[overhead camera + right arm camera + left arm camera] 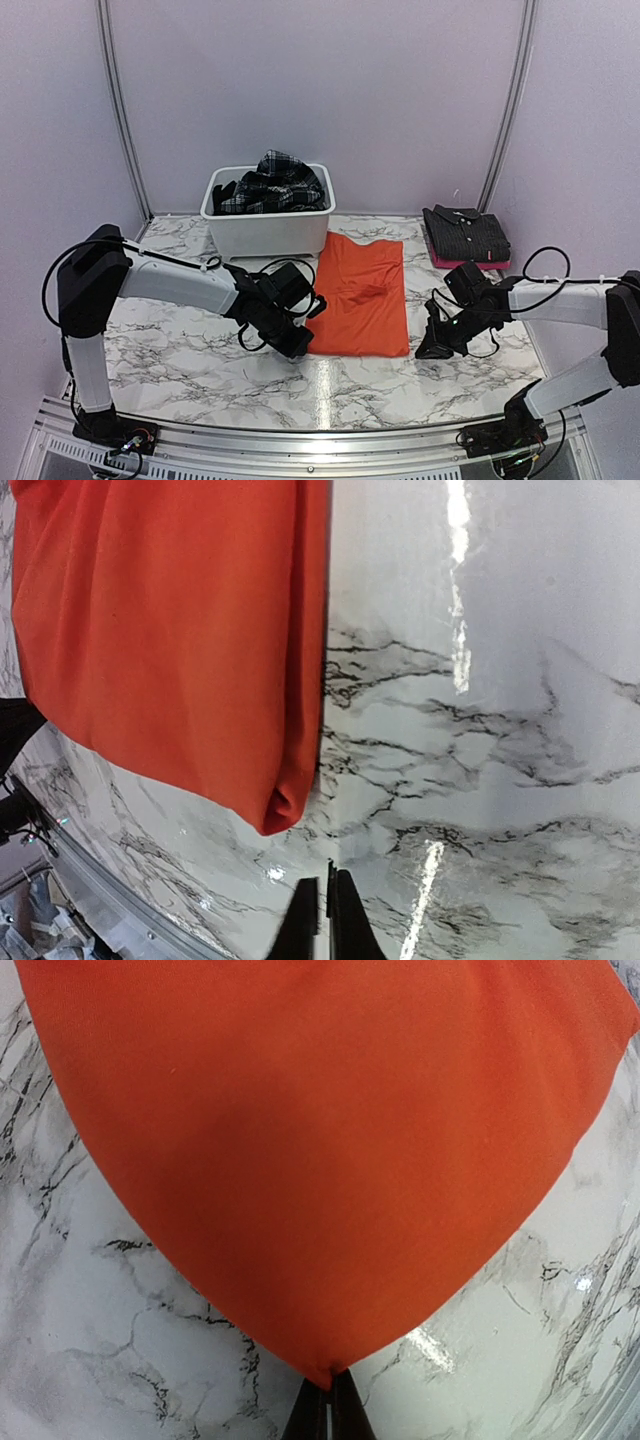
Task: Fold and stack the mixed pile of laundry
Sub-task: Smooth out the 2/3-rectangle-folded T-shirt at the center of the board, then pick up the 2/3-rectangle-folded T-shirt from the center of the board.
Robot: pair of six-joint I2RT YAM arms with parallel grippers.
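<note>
The left hand (328, 1412) pinches a near corner of the orange T-shirt (362, 295), which lies flat on the marble surface (180, 340) ahead of it. The shirt's other near corner lies just ahead and left of the right hand (322, 920), which is narrowed together and empty.

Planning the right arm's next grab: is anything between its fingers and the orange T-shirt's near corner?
Nothing visible does. Only a strip of marble table lies between the right gripper and the folded corner of the orange T-shirt, which it is not touching. The left gripper pinches the other near corner, off to the side.
</note>
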